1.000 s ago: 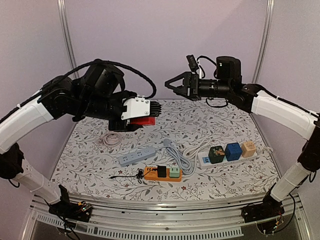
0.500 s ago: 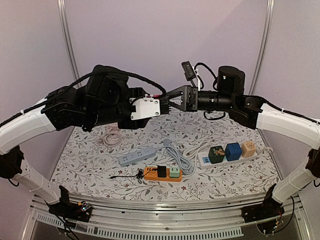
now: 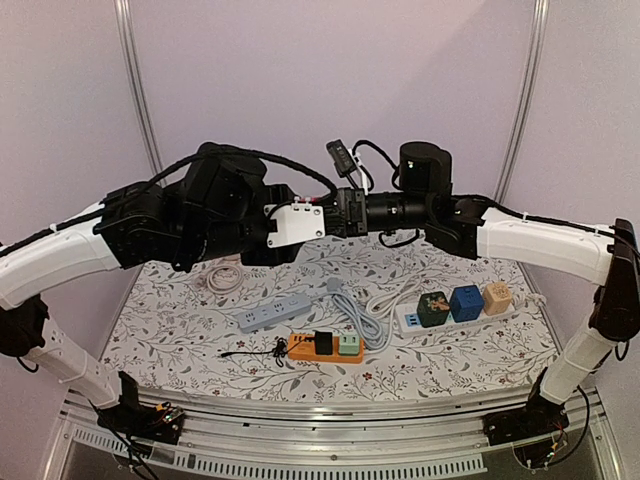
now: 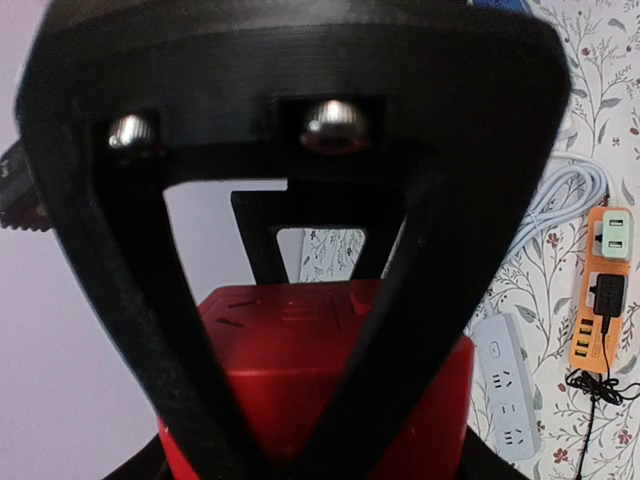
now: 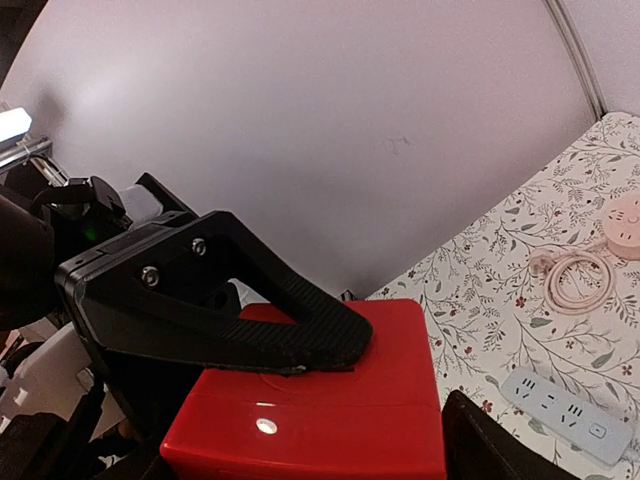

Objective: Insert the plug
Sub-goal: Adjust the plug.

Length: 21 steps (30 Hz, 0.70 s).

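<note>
left gripper [image 3: 326, 220] pinches the red plug cube [image 4: 405, 395]; right gripper [image 5: 400, 385] straddles it, grip unclear.

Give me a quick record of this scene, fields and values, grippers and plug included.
red plug cube: mid-air, between both grippers
left gripper: shut on red plug cube
right gripper: finger on cube's top, grip unclear
white power strip: three cubes plugged in
orange power strip: two plugs in
grey power strip: no plugs
</note>
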Tool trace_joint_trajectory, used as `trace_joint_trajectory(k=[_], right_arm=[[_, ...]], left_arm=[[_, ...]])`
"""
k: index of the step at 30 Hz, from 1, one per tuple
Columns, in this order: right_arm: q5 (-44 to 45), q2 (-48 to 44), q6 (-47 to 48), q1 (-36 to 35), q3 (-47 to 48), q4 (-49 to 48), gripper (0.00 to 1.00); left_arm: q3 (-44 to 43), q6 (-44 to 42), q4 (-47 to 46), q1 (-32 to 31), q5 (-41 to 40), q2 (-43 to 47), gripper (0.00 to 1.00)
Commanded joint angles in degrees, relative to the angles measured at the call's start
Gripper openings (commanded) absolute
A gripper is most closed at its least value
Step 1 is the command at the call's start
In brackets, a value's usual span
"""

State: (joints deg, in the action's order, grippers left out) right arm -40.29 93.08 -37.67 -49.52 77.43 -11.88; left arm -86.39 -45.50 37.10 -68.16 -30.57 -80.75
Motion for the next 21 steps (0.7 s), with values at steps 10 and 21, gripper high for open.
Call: trace_joint_trajectory(k=[10,21], right_arm=[[-0.12,1.59,1.41,-0.79,1.28,0.11,0.00],[-1.98,4.65,28.93,2.52,17.86,37.28,0.00]], left_arm=[[2.11,2.82,-3.55,-0.57,1.02,3.15,0.00],[6.26,10.17,4.56,4.32,6.95,10.27,0.99]])
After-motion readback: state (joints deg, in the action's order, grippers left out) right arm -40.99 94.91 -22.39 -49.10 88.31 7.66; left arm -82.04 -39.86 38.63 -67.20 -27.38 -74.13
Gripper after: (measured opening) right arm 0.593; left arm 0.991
